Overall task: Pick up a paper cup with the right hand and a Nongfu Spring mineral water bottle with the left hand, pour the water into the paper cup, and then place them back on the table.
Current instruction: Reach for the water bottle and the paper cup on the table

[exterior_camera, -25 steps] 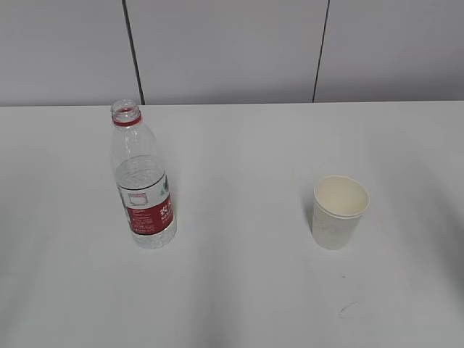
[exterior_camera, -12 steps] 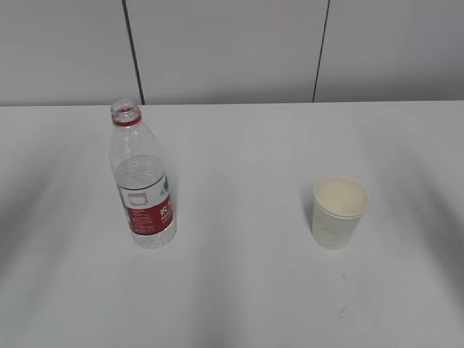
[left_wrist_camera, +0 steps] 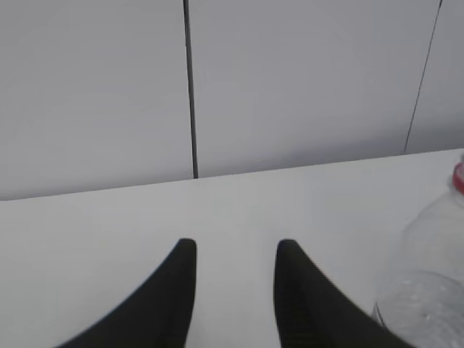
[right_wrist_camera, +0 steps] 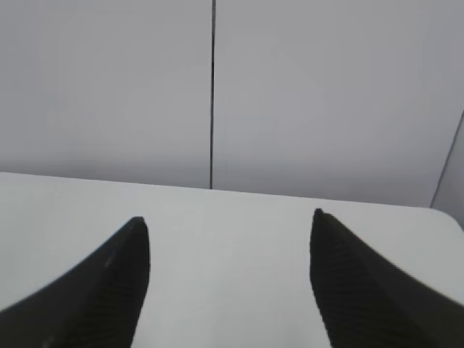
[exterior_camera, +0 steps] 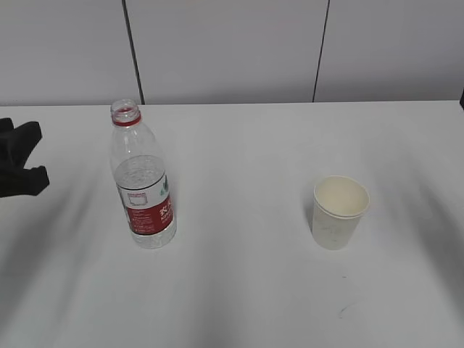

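Observation:
The Nongfu Spring mineral water bottle (exterior_camera: 135,145) stands upright and uncapped on the left of the white table (exterior_camera: 239,290), with water (exterior_camera: 139,178) up to about mid-height above its red label. The paper cup (exterior_camera: 338,212) stands upright on the right and looks empty. My left gripper (exterior_camera: 40,156) is at the left edge, level with the bottle and a clear gap away from it. In the left wrist view the left gripper (left_wrist_camera: 236,246) is open and empty, with the bottle (left_wrist_camera: 428,290) to its right. The right gripper (right_wrist_camera: 228,217) is wide open over bare table; the cup is out of that view.
A grey panelled wall (exterior_camera: 232,51) with dark vertical seams runs behind the table's far edge. A small dark scuff (exterior_camera: 346,309) marks the tabletop in front of the cup. Soft arm shadows lie on both sides of the table.
The left gripper has come into the exterior view from the left edge, towards the bottle. Shadows on both sides have shifted inward. The bottle and the cup have not moved.

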Action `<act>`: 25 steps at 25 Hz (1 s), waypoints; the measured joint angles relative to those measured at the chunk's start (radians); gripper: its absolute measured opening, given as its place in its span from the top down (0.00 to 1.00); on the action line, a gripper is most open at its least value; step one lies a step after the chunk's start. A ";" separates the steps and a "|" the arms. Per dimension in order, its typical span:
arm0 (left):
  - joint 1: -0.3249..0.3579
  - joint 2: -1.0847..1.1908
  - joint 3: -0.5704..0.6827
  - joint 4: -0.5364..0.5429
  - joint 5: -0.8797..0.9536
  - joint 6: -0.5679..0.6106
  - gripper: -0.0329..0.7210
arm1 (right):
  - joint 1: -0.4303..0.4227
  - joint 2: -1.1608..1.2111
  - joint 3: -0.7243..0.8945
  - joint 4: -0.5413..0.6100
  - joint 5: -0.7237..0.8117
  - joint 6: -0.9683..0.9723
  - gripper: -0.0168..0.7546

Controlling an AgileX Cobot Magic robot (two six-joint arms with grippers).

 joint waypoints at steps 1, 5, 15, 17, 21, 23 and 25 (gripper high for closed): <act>0.000 0.017 0.016 0.000 -0.038 -0.001 0.66 | 0.000 0.008 0.028 -0.016 -0.032 0.027 0.32; 0.000 0.045 0.044 0.023 -0.092 -0.002 0.66 | 0.000 0.041 0.130 -0.135 -0.160 0.140 0.32; 0.000 0.047 0.045 0.231 -0.043 -0.002 0.66 | 0.000 0.135 0.177 -0.316 -0.302 0.226 0.32; 0.000 0.047 0.045 0.231 -0.036 -0.002 0.66 | 0.000 0.159 0.194 -0.330 -0.349 0.241 0.32; 0.000 0.047 0.045 0.231 -0.035 -0.002 0.66 | 0.000 0.252 0.248 -0.321 -0.510 0.258 0.32; 0.000 0.047 0.045 0.231 -0.033 -0.002 0.66 | 0.000 0.318 0.267 -0.312 -0.550 0.260 0.32; 0.000 0.047 0.045 0.231 -0.032 -0.002 0.66 | 0.000 0.398 0.273 -0.305 -0.555 0.269 0.32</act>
